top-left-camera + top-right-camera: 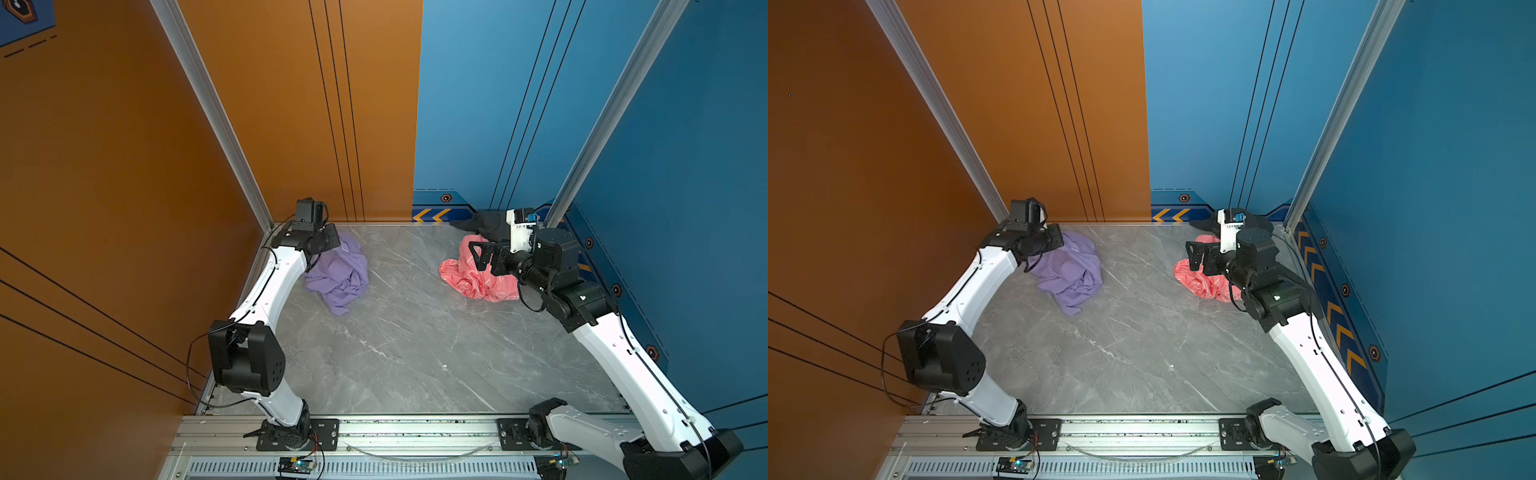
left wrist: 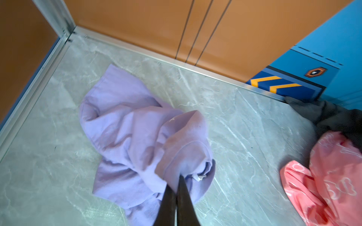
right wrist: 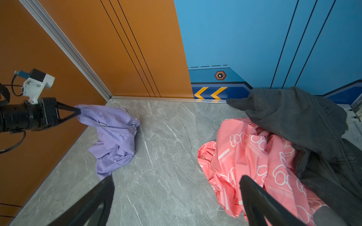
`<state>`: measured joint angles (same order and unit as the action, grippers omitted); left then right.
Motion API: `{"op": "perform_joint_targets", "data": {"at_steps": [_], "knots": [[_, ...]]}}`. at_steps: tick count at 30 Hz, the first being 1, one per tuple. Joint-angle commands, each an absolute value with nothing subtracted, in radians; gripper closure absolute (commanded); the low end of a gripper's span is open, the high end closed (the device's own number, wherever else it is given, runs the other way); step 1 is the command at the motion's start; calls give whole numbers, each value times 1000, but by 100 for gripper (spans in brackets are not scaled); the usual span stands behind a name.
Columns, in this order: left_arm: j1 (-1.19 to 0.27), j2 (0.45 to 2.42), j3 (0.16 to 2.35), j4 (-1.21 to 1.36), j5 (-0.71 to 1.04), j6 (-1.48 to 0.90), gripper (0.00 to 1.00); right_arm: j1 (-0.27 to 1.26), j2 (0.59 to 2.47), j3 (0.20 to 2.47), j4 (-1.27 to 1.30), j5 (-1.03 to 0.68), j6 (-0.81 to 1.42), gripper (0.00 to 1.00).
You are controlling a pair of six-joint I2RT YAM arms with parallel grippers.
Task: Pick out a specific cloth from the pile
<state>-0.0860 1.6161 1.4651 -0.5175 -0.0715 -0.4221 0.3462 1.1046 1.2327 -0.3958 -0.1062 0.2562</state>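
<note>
1. One gripper works far to the left of the pile point(image 3: 274, 148): the left gripper point(image 3: 78, 112) has its jaws pressed together on a fold of the lavender cloth point(image 1: 338, 274). That fold is held raised while the rest sags onto the grey marble tabletop point(image 1: 415, 340).
2. Printed with white lettering point(image 3: 129, 118), the lavender cloth lies well apart from the pile and touches neither of its garments. The separating looks largely done.
3. The pinch takes only a thin bunch of soft fabric. A quick lift could let it slide out, and the hem trailing on the marble would add to the pull.
4. Little room exists on the side away from the pile, because the orange wall point(image 1: 291, 124) stands just beyond the left wrist. A swing that way would likely strike it, so the free direction is toward the pile.
5. Between the lavender cloth and the pile runs a broad strip of bare marble. A wider stretch opens on the pile's near side, toward the arm bases.
6. Within the pile, the coral-pink cloth point(image 3: 244, 156) lies partly under the dark grey cloth point(image 3: 293, 117), which is bunched against the foot of the blue wall point(image 1: 478, 104).
7. At the pile's left edge, the right gripper point(image 3: 176, 179) is spread wide and holds nothing. Whether it touches the pink fabric I cannot tell. If it dropped or closed here, it could snag that garment and drag it.
</note>
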Motion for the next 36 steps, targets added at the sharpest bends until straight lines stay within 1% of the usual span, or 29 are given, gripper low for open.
{"op": "perform_joint_targets", "data": {"at_steps": [1, 6, 9, 15, 19, 22, 23, 24, 26, 28, 30, 32, 34, 36], "knots": [[-39, 1540, 1314, -404, -112, -524, 100, 335, 1083, 1215, -383, -124, 268, 0], [23, 1468, 1068, -315, -124, -625, 100, 328, 1080, 1198, -383, -130, 271, 0], [38, 1439, 936, -292, -161, -660, 100, 326, 1080, 1192, -383, -130, 272, 0], [77, 1394, 736, -206, -180, -771, 100, 319, 1073, 1179, -382, -134, 272, 0], [96, 1355, 677, -197, -201, -796, 100, 309, 1056, 1166, -382, -135, 271, 0], [111, 1306, 663, -205, -207, -810, 92, 296, 1041, 1152, -383, -141, 269, 0], [115, 1285, 664, -209, -206, -810, 88, 291, 1038, 1148, -382, -144, 269, 0], [116, 1257, 669, -218, -208, -810, 81, 286, 1034, 1144, -384, -148, 268, 0], [115, 1196, 682, -227, -214, -812, 63, 279, 1028, 1140, -386, -152, 269, 0], [113, 1130, 706, -227, -212, -813, 51, 273, 1025, 1137, -386, -156, 270, 0], [100, 1076, 748, -231, -216, -801, 31, 267, 1025, 1135, -385, -158, 271, 0], [83, 1049, 798, -233, -213, -786, 18, 265, 1026, 1136, -385, -160, 273, 0], [59, 1052, 848, -214, -191, -763, 7, 266, 1028, 1137, -385, -161, 276, 0], [35, 1090, 902, -197, -134, -748, 1, 265, 1032, 1138, -384, -166, 281, 0]]}}
